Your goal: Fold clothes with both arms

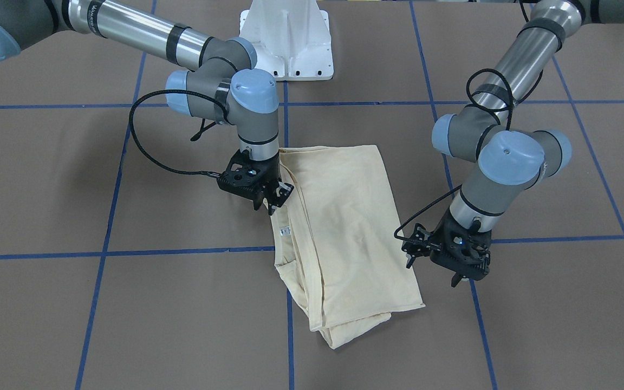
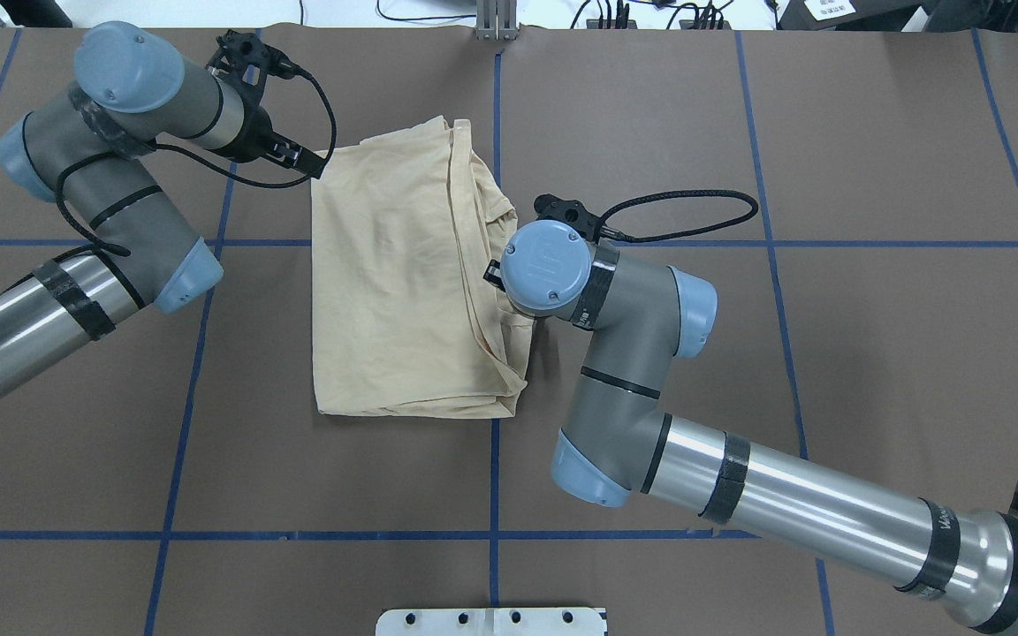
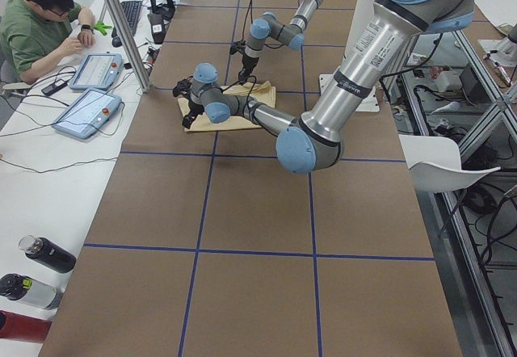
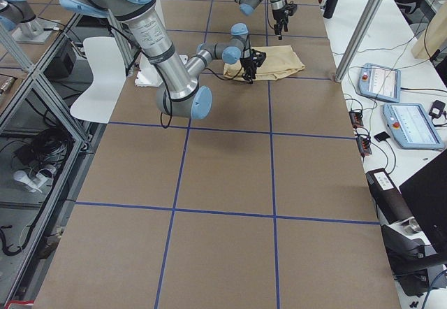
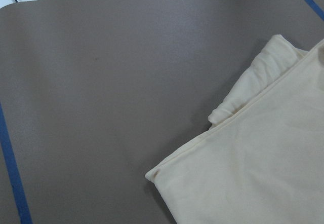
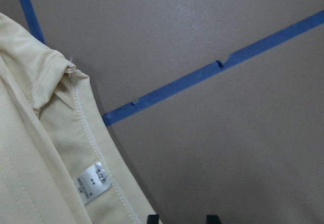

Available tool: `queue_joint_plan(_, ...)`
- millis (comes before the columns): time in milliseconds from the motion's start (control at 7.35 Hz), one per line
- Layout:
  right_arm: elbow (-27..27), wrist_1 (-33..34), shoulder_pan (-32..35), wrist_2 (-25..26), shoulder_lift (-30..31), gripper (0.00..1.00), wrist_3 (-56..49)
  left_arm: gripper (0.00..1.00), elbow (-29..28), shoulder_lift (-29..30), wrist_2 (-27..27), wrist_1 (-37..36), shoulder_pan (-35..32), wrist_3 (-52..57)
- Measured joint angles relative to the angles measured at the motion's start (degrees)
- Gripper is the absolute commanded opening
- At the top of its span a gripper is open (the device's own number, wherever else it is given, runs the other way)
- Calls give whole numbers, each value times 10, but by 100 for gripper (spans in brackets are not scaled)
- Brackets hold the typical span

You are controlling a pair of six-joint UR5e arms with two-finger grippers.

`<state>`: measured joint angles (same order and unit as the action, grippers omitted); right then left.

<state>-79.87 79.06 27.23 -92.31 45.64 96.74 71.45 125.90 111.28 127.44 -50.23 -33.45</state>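
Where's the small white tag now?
Front-facing view: the small white tag sits on the left edge of the folded cream-yellow shirt, just below the right gripper.

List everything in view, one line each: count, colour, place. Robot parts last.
T-shirt: 1, pale cream-yellow, folded at table centre across a blue tape line
Neck tag: 1, white, at the shirt's collar edge
Table: 1, brown with blue tape grid
Pedestal base: 1, white, robot's side of the table
Pendants: 2, light grey, side bench
Bottles: 3, one dark, one grey and one red, bench end
Person: 1, green top, seated at the bench
Left arm: 1, grey-silver with light-blue caps
Right arm: 1, same colours
Left end effector: 1, black, beside the shirt's far corner, open
Right end effector: 1, black, closing, at the collar edge
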Motion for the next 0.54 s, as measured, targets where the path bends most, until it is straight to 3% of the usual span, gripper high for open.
queue_joint_plan(544, -6, 12, -8, -1, 0, 42, 0, 100, 0, -3, 0, 0, 0, 0)
